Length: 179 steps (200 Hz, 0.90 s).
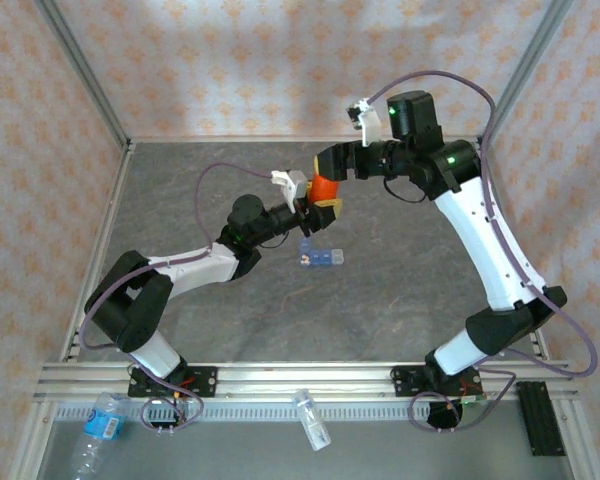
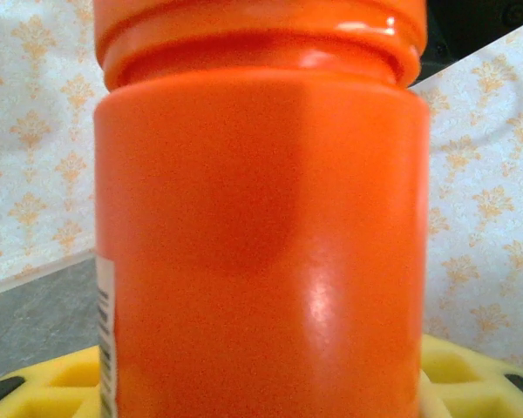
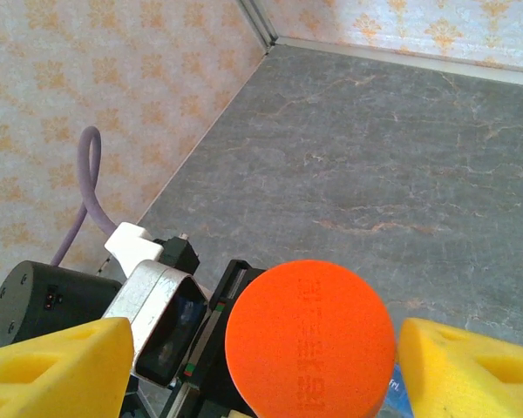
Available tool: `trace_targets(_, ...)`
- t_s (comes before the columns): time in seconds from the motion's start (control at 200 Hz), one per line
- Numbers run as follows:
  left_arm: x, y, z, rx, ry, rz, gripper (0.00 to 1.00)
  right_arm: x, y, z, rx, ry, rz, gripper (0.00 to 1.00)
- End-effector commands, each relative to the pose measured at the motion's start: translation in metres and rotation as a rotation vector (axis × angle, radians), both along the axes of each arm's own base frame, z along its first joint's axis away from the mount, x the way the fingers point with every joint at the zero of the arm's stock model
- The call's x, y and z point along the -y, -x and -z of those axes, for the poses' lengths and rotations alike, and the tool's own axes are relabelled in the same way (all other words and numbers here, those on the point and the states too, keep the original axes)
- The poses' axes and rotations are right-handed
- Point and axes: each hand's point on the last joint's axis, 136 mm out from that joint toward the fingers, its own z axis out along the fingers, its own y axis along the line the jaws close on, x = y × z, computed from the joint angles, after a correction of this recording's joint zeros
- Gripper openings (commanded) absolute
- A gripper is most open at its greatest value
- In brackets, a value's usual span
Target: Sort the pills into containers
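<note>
Reaching inward, left arm (image 1: pixel 195 265) holds orange vial (image 1: pixel 323 187), cap (image 3: pixel 309 340) between right jaws.

The left arm (image 1: pixel 180 265) stretches low toward the middle, and the left fingers (image 2: pixel 471 374) pinch an orange vial (image 2: pixel 261 235). The right arm (image 1: pixel 480 230) bends up high and curls back down, the right fingers (image 3: pixel 57 370) held apart over its top

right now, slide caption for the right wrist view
Right gripper open astride the orange vial cap, grey table beyond.
</note>
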Motion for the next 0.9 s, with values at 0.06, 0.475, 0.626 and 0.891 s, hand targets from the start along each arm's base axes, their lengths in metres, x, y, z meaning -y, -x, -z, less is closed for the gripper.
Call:
trace_targets(0.06, -0.002, 0.001, -0.029, 0.066, 0.054, 0.015, 0.00, 0.004, -0.002, 0.012, -0.023, 0.040, 0.010, 0.77)
trace_targets(0.475, -0.001, 0.001, -0.029, 0.064, 0.052, 0.017, 0.00, 0.008, -0.004, 0.018, -0.028, 0.057, 0.031, 0.69)
trace_targets(0.626, -0.001, 0.001, -0.030, 0.067, 0.051, 0.018, 0.00, 0.008, -0.003, 0.021, -0.036, 0.060, 0.030, 0.59)
trace_targets(0.891, 0.001, -0.001, -0.033, 0.077, 0.040, 0.019, 0.00, 0.005, 0.001, 0.027, -0.069, 0.053, 0.012, 0.45)
